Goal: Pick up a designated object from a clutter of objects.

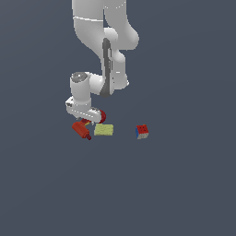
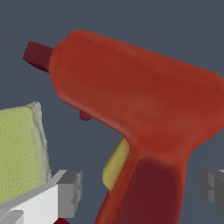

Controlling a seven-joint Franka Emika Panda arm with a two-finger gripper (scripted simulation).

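Red-orange drill: seen close in the wrist view, dark nozzle and darker handle, lying on a plain slate-grey surface whose edges are not shown. Fingers are spread wide, one either side of the handle, beneath the gripper. Yellow-green pad lies just beside; multicoloured cube apart.

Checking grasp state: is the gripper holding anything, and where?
Nothing held yet. Gripper open, fingers straddling the red drill's dark handle, not touching.
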